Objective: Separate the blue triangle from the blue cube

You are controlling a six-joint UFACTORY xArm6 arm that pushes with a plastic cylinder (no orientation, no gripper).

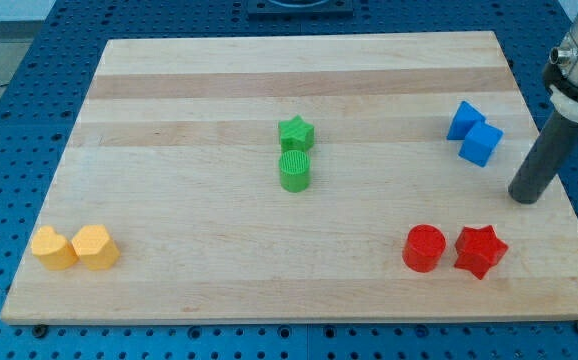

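Note:
The blue triangle [462,120] and the blue cube [481,143] sit touching each other near the right edge of the wooden board, the triangle up and left of the cube. My tip [525,198] rests on the board to the lower right of the cube, a short gap away from it. The dark rod rises up and right from the tip toward the view's right edge.
A green star [295,133] and a green cylinder [295,171] stand together at the board's middle. A red cylinder [424,248] and a red star [480,250] lie at the lower right, below my tip. Two yellow blocks [74,247] sit at the lower left. The board's right edge [559,190] is close to my tip.

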